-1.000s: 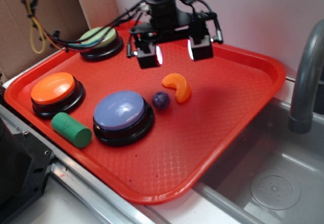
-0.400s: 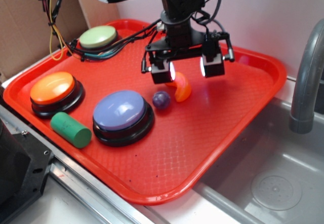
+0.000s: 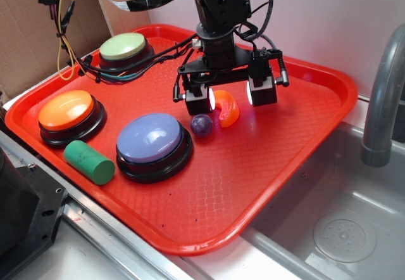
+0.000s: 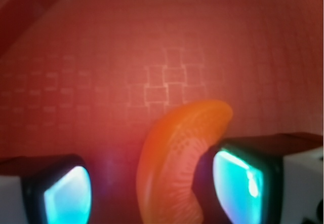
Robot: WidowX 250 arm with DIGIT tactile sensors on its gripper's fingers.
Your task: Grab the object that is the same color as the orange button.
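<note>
Spread jaws of the gripper [image 3: 230, 96] are lowered around the orange segment [image 3: 226, 108] just beside the purple ball [image 3: 202, 125], so only closing and lifting are judged left.

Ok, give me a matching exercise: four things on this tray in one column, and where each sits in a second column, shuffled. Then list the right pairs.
Things
1. orange segment toy
2. purple ball
3. green cylinder
4. pale green button

Places
A. far corner of the red tray, next to the cables
B. between the open fingers of the end effector
C. near edge, in front of the orange button
D. beside the lavender-blue button, on its right in the exterior view

Pairs: 1-B, 2-D, 3-C, 4-A
</note>
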